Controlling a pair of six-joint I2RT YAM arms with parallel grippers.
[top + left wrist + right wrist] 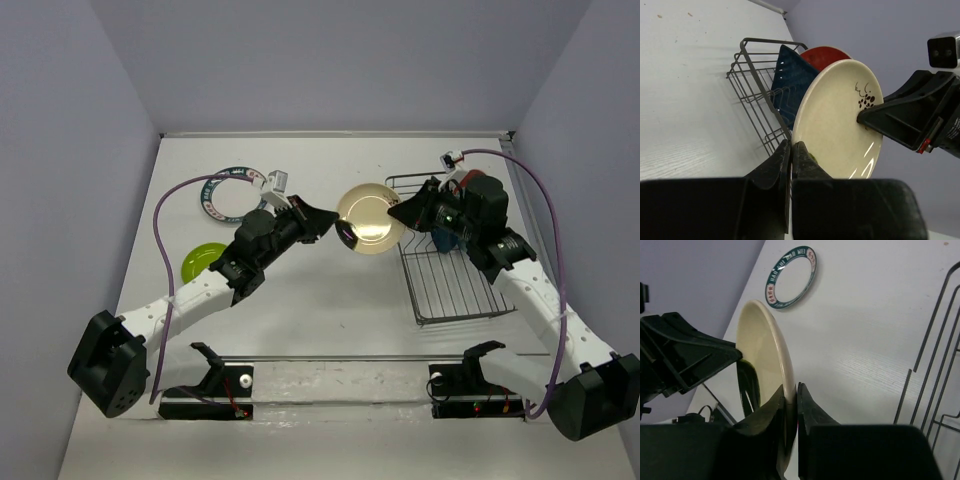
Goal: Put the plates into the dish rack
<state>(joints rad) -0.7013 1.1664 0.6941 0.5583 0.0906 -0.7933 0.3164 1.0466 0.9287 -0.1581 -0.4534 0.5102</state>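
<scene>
Closest in, the left pincer (791, 150) is pinched narrow on one rim of the gold plate (837, 120), which is held tilted, up off the tabletop (320, 320). Straight across from it, the right pincer (791, 392) nips the opposite rim, its fingers tight on either side of the plate's thin edge (so both arms have hold of the one dish at once). Just behind the right pincer, under its wrist, sits the dish rack (452, 288). The dark blue leaf-shaped plate (790, 85) and the red plate (827, 52) stand upright at the rack's far end, the blue in front of the red as seen from the left pincer. Out to the left of the left pincer, the white plate with the green lettered rim (228, 195) lies flat on the tabletop. The lime green plate (205, 262) lies flat further back towards that arm's base, partly hidden by the arm.
</scene>
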